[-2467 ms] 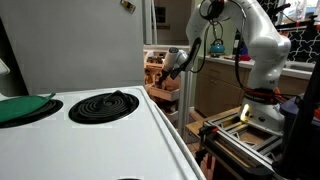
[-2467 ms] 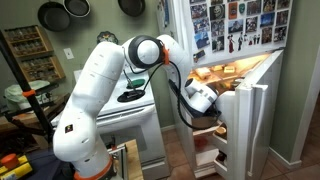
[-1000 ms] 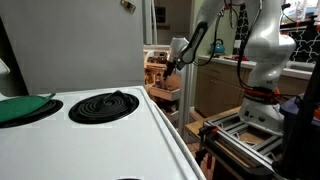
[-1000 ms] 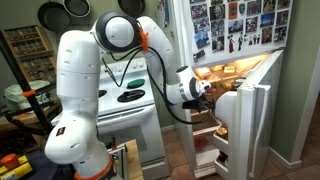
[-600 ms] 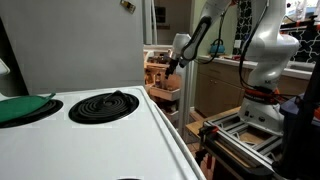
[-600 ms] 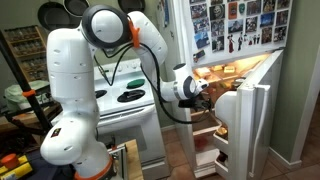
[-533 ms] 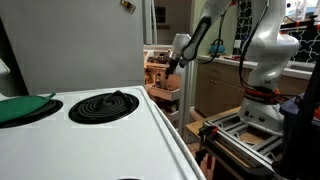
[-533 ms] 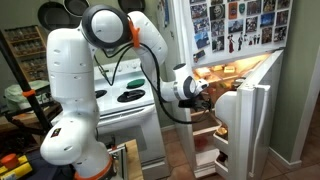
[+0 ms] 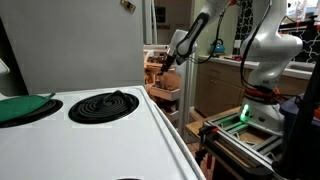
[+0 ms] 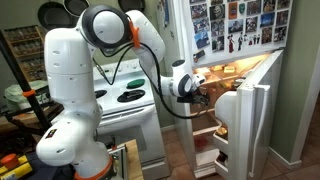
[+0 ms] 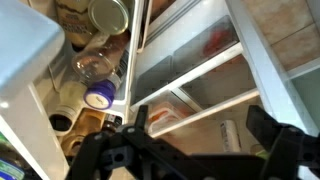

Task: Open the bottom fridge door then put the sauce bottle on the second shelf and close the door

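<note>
The bottom fridge door (image 10: pixel 252 125) stands wide open, its white inner side facing the lit shelves (image 10: pixel 225 72). My gripper (image 10: pixel 203 86) hangs open at the front of those shelves, also seen beside the fridge's edge as the gripper (image 9: pixel 168 58). In the wrist view its two dark fingers (image 11: pixel 140 118) stand far apart with nothing between them, and glass shelves (image 11: pixel 200 75) lie beyond. A reddish shape (image 11: pixel 215 40) shows blurred on a shelf. I cannot tell whether it is the sauce bottle.
A white rack (image 11: pixel 30 70) holds several jars and a blue-capped bottle (image 11: pixel 98 97). A clear tub with orange contents (image 11: pixel 158 116) and a white bottle (image 11: pixel 229 136) sit on a lower shelf. The stove (image 9: pixel 90 125) adjoins the fridge.
The arm's elbow has swung back over the stove and the gripper has risen a little at the shelves. Its jaws have stayed open and empty.
</note>
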Tool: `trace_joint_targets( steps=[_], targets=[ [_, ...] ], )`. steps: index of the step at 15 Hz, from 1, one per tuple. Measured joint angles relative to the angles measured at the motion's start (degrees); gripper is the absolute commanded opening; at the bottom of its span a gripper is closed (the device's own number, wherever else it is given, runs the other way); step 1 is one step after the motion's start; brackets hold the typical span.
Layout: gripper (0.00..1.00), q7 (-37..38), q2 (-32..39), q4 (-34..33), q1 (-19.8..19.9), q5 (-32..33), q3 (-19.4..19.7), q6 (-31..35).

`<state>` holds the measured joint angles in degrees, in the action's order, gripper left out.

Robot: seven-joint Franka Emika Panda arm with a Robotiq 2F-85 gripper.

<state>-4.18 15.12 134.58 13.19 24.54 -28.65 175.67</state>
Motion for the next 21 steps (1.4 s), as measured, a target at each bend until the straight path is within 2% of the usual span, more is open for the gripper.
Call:
trace_joint_targets(
  steps=[3, 5, 8, 10, 15, 18, 21],
  targets=[
    [1.0, -12.36, -0.17, -0.04, 9.17, -11.23, -13.02, -0.74],
    [1.0, -19.22, -0.44, -0.81, 16.44, -16.8, -21.49, -3.82],
    [1.0, -29.02, -1.46, -3.1, 28.48, -23.27, -32.75, -12.53],
    [1.0, -35.34, -2.22, -5.19, 35.4, -26.93, -38.36, -19.46],
    [1.0, -46.2, -5.43, -10.54, 49.04, -34.33, -48.53, -34.57],
    [1.0, -50.04, -8.08, -13.4, 55.94, -37.41, -52.73, -39.41],
    [1.0, -51.92, -10.44, -15.68, 61.42, -39.13, -55.03, -41.38]
  ],
)
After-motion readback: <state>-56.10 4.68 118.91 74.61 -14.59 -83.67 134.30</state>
